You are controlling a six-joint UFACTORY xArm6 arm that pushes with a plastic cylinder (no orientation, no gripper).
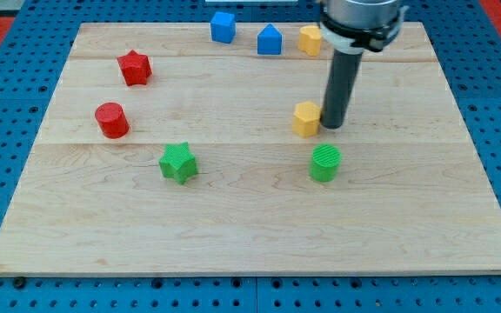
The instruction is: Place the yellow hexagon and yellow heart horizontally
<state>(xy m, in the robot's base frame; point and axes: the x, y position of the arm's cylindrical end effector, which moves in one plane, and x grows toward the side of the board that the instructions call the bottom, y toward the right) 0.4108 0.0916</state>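
Observation:
A yellow block (305, 118), which looks like the hexagon, sits right of the board's centre. My tip (332, 127) stands right against its right side, touching or nearly touching it. A second yellow block (310, 40), likely the heart, lies near the view's top edge of the board, partly hidden behind the arm's body. It is well above the first yellow block, almost in the same column.
A blue cube (223, 26) and a blue house-shaped block (270, 40) lie at the top, left of the upper yellow block. A red star (135, 67) and red cylinder (111, 120) are at left. A green star (178, 163) and green cylinder (325, 163) lie lower down.

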